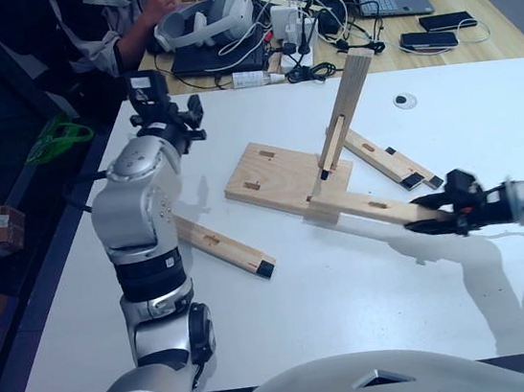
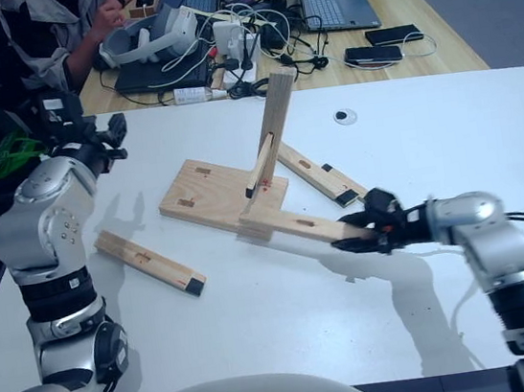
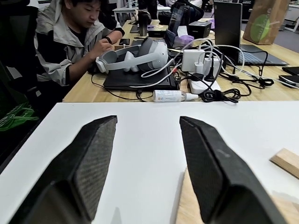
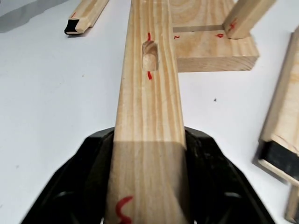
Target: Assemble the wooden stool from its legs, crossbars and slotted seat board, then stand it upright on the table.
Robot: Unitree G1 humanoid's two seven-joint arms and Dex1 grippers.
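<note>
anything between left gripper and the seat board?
Nothing. In the left eye view only bare white table lies between the left gripper and the seat board.

The right gripper (image 1: 436, 215) clasps the held leg (image 1: 365, 207), which runs leftward from it to the seat board's (image 1: 269, 178) near edge. The upright leg (image 1: 345, 108) stands on that board. Just behind the gripper lies a spare leg (image 1: 391, 162). Well to its left lies a loose leg (image 1: 222, 245).

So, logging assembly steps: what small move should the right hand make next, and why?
Probably tip the held leg upright over a free slot: the right hand grips one end, the other lies at the seat board corner, and a standing leg is already in it.
</note>
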